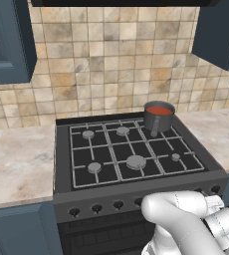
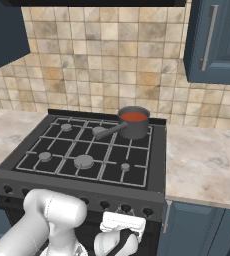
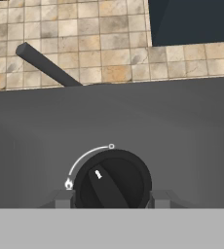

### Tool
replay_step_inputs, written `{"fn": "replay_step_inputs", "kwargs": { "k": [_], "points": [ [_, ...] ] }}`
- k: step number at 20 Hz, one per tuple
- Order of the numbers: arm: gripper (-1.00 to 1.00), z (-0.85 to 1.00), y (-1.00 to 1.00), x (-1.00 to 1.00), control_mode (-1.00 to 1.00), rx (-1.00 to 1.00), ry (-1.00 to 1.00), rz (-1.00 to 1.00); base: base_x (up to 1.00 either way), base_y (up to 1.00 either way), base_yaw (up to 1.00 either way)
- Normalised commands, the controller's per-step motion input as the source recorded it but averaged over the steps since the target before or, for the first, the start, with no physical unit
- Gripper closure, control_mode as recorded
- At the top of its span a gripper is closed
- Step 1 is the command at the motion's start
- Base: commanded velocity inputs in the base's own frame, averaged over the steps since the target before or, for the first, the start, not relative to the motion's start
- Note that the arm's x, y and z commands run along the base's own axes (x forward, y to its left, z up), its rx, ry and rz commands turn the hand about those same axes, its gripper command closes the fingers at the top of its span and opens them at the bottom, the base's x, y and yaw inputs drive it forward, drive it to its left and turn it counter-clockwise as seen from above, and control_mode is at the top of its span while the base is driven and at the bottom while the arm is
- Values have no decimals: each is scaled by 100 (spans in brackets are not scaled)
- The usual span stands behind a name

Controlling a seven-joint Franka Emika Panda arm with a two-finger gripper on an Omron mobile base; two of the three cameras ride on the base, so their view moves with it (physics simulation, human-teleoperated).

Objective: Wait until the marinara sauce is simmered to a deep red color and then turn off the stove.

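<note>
On the stove point(image 1: 136, 154), set between two stretches of marble table point(image 1: 17, 164), five round burners are sitting under the black grates: two at the rear left, two along the front left and centre, and one small one at the front right. One grey saucepan point(image 1: 159, 117) is standing on the rear right corner of the grates, and it is holding the marinara sauce point(image 1: 159, 110), a smooth red surface filling it nearly to the rim; its short handle is pointing forward and toward the stove's middle. In the right base view the same pan is showing beside the right-hand table, well apart from the front panel. Along that panel a row of black knobs is running; four are countable in the left base view before the white arm is covering part of the row, so the full number is not being established. The hand point(image 3: 109, 199) is sitting low in front of the panel, right at one knob point(image 3: 112, 180); its fingertips are standing either side of the knob, spread open around it. The knob's white mark is pointing up and to the left, lying between the flame symbol and the small circle on the arc. A second arc and flame symbol are being cut off at the right edge, and the pan handle is crossing the tiles above.
</note>
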Motion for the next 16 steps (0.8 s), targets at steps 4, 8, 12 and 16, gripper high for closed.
{"fn": "replay_step_inputs", "kwargs": {
  "k": [4, 8, 12, 16],
  "points": [
    [100, 0, 0, 0, -100, 0, 0, 0, 0, 0, 0],
    [100, 0, 0, 0, -100, 0, 0, 0, 0, 0, 0],
    [100, 0, 0, 0, -100, 0, 0, 0, 0, 0, 0],
    [100, 0, 0, 0, -100, 0, 0, 0, 0, 0, 0]
  ]
}}
